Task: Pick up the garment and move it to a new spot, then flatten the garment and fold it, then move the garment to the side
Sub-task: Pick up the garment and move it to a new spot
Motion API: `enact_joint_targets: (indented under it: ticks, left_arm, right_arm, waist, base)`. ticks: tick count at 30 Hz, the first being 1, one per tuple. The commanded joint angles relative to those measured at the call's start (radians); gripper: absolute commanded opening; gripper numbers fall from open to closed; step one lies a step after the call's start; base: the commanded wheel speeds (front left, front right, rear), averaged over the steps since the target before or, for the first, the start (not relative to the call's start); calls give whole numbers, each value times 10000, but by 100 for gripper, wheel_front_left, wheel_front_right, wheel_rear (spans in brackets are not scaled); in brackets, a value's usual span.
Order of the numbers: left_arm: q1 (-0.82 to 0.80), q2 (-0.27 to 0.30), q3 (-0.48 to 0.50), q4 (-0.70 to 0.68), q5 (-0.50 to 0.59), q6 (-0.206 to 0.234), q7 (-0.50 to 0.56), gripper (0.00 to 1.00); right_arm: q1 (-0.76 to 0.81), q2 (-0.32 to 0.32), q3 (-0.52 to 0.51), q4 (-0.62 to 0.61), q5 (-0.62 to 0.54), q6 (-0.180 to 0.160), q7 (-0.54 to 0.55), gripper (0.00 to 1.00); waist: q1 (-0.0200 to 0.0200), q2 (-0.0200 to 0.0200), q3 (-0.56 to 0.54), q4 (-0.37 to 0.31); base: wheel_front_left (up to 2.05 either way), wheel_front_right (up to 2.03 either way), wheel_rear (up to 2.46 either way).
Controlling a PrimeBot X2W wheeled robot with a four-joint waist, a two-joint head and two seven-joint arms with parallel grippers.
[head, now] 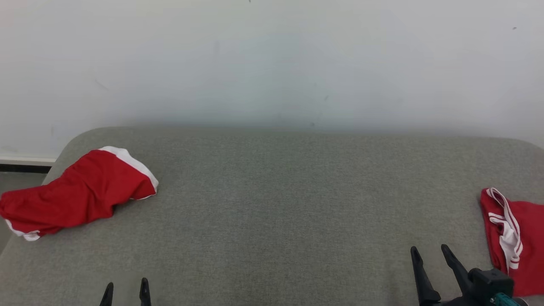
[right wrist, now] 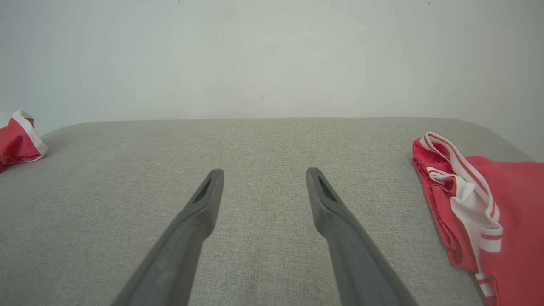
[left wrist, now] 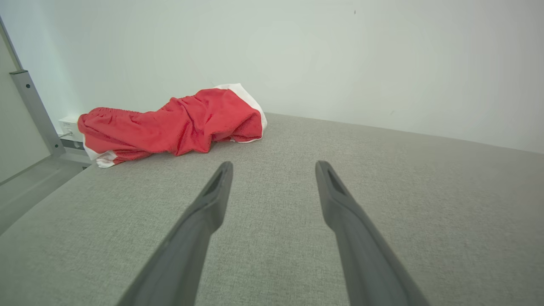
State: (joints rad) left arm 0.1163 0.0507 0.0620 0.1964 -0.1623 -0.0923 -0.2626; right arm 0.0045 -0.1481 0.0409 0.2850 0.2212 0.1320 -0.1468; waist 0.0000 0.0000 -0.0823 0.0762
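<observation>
A crumpled red garment [head: 78, 193] with white trim lies bunched at the far left of the grey padded surface [head: 280, 199], partly hanging over its left edge; in the left wrist view the garment [left wrist: 174, 123] sits ahead and to the left. My left gripper [head: 126, 288] stands open low at the front left, well short of it, nothing between its fingers [left wrist: 212, 199]. My right gripper [head: 431, 253] is open at the front right, empty, with its fingers [right wrist: 204, 204] over bare fabric.
A second red garment [head: 512, 238] with white stripes lies folded at the right edge, just right of my right gripper; it shows too in the right wrist view [right wrist: 480, 204]. A pale wall [head: 272, 63] rises behind. Floor drops off at the left [left wrist: 34, 178].
</observation>
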Motion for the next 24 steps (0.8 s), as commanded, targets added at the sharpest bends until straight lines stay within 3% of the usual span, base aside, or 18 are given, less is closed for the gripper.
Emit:
enact_joint_targets:
  ticks: [1, 13, 24]
  left_arm:
    - [60, -1, -9, -33, 57, 46, -27, 100]
    - [388, 24, 348, -229, 251, -23, -27, 100]
    - [483, 219, 774, -243, 314, -184, -27, 100]
  right_arm:
    - [66, 20, 52, 33, 58, -24, -64, 100]
    - [-73, 199, 374, 291, 118, -24, -251, 100]
    - [-235, 309, 848, 647, 320, -24, -428, 100]
  waist:
    - [0, 0, -40, 620]
    - [0, 0, -126, 2476]
    - [0, 0, -136, 3678]
  base:
    - [0, 0, 0]
    - [0, 0, 0]
    - [0, 0, 0]
